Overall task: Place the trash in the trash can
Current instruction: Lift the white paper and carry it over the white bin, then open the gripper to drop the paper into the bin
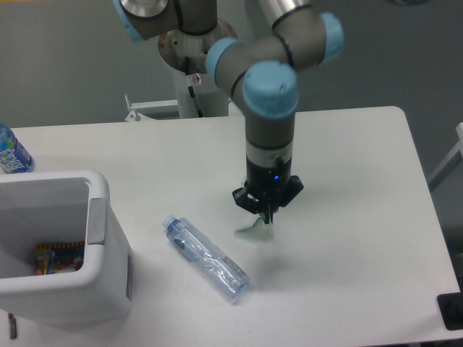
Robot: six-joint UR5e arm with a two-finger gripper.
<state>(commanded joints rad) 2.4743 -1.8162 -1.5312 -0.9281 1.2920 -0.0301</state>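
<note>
My gripper (267, 216) points straight down over the middle of the table, shut on a small white paper scrap (254, 230) that hangs from its fingertips well above the tabletop. The other piece of trash, a crushed clear bluish bottle (206, 258), lies flat on the table to the lower left of the gripper, apart from it. At the left edge stands the trash can (98, 217), a big white bin with a thick rim, open at the top.
Something colourful (58, 257) lies inside the bin. A blue-labelled water bottle (10, 152) stands at the far left behind the bin. A black object (452, 311) sits at the table's front right corner. The arm's base stands behind the table.
</note>
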